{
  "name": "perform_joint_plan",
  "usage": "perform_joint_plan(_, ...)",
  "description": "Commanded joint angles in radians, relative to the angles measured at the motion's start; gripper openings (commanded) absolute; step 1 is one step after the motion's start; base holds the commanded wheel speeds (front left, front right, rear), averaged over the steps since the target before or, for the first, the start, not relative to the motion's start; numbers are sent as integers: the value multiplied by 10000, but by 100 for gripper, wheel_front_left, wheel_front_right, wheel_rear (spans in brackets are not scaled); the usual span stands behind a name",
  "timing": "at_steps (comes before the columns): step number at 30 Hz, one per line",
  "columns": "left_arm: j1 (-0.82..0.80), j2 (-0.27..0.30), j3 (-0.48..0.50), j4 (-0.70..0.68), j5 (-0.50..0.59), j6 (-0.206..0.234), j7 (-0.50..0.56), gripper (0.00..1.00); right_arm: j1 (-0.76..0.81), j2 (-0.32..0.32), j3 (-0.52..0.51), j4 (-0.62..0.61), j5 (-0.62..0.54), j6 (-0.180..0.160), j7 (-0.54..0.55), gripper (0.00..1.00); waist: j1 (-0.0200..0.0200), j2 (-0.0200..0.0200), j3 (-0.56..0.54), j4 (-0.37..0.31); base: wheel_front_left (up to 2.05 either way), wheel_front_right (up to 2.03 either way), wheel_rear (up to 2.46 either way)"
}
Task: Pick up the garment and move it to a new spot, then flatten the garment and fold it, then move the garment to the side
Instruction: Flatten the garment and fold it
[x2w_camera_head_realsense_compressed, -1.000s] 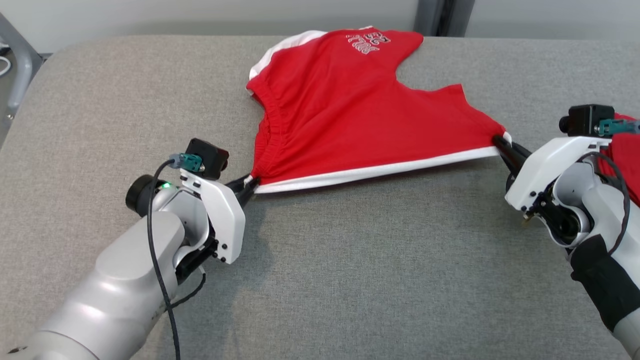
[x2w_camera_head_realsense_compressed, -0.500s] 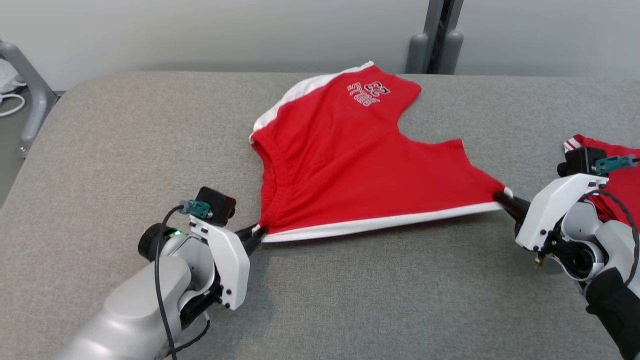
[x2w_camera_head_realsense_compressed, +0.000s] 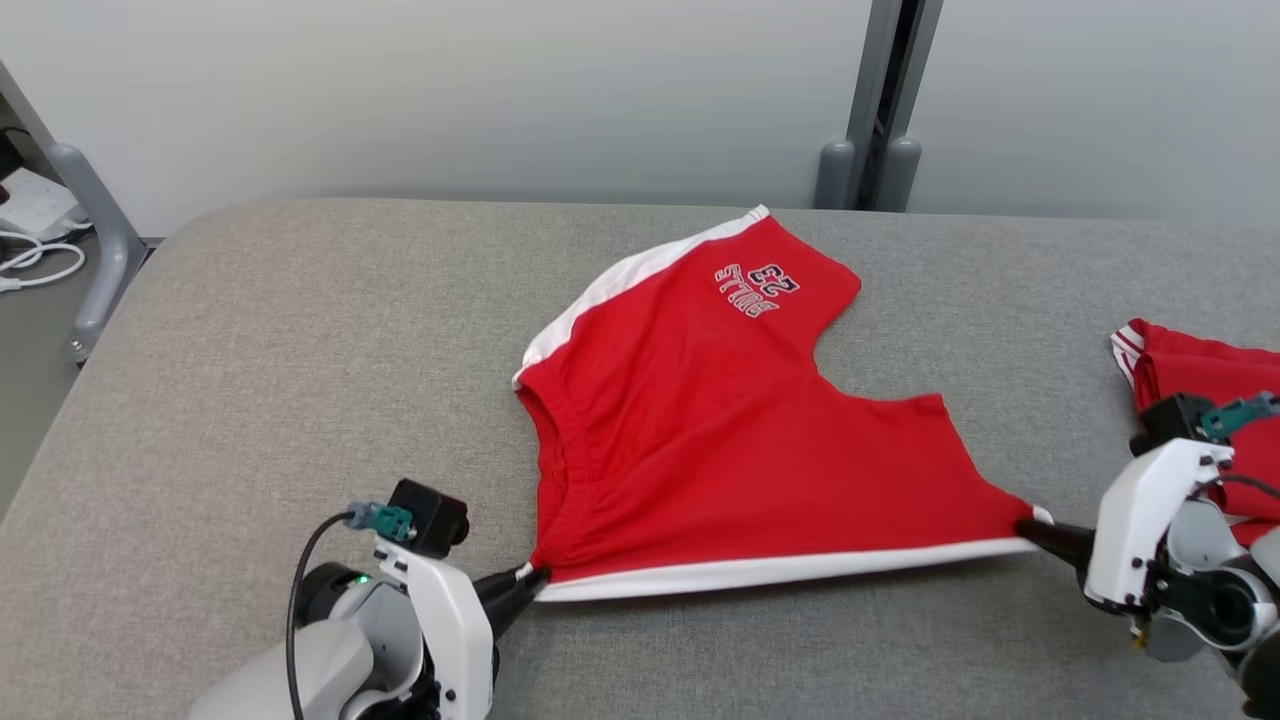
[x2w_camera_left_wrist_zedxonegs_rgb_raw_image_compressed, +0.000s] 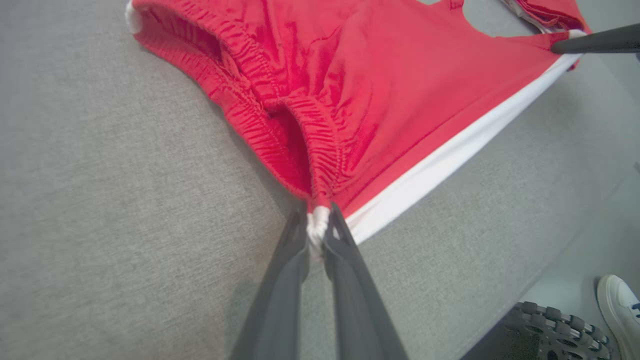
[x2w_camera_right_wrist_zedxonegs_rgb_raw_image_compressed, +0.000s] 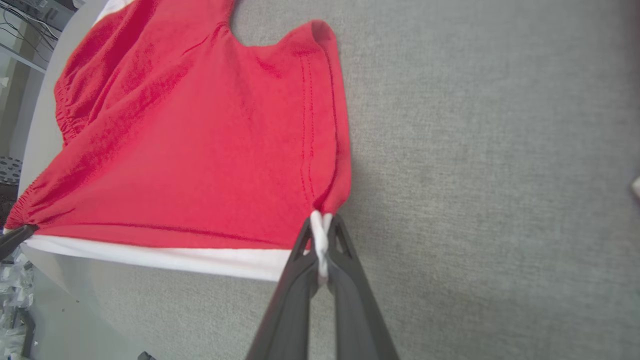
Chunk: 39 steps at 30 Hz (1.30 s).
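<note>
The garment (x2w_camera_head_realsense_compressed: 720, 420) is a pair of red shorts with white side stripes and a white print on one leg, spread on the grey table (x2w_camera_head_realsense_compressed: 300, 330). Its near white-striped edge is pulled taut between my two grippers. My left gripper (x2w_camera_head_realsense_compressed: 525, 578) is shut on the waistband corner (x2w_camera_left_wrist_zedxonegs_rgb_raw_image_compressed: 318, 220). My right gripper (x2w_camera_head_realsense_compressed: 1030, 525) is shut on the leg-hem corner (x2w_camera_right_wrist_zedxonegs_rgb_raw_image_compressed: 320, 227). In the left wrist view the elastic waistband (x2w_camera_left_wrist_zedxonegs_rgb_raw_image_compressed: 240, 95) bunches toward the pinch, and the right gripper's fingers (x2w_camera_left_wrist_zedxonegs_rgb_raw_image_compressed: 595, 45) show at the top right.
A second red garment (x2w_camera_head_realsense_compressed: 1200, 370) lies at the table's right edge behind my right wrist. A grey wall and a dark post (x2w_camera_head_realsense_compressed: 880, 100) stand behind the table. A metal frame leg (x2w_camera_head_realsense_compressed: 95, 230) and white cables sit at the left. A person's white shoe (x2w_camera_left_wrist_zedxonegs_rgb_raw_image_compressed: 620, 310) is on the floor.
The head camera has tilted up, so more wall shows. Both grippers have drawn back toward the near edge, dragging the garment with them, still stretched between them.
</note>
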<state>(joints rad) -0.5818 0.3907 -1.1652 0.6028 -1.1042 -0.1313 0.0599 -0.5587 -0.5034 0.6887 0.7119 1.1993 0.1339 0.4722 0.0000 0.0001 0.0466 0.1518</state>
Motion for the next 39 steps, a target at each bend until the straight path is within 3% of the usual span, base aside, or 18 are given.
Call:
perform_joint_plan(1, 215, 326, 85, -32, -91, 15, -12, 0, 247, -387, -77, -28, 126, -60, 196, 0, 0, -1, -42, 3, 0, 0, 0)
perform_joint_plan(14, 1947, 1152, 1, -2446, -1006, 112, 19, 0, 1929, -1895, -638, -1463, 1003, -60, 2044, 0, 0, -1, -432, 78, 0, 0, 0)
perform_joint_plan(28, 3122, 1887, -292, -4539, -1792, 247, 575, 0, 3570, -2865, -1634, -3103, 1435, -60, 3328, 0, 0, -1, -726, 205, 0, 0, 0)
perform_joint_plan(39, 2856, 1714, 213, -5619, -3346, 153, 1290, 0, 2883, -2346, -2901, -3852, 649, -56, 3726, 0, 0, -1, -230, 567, 0, 0, 0)
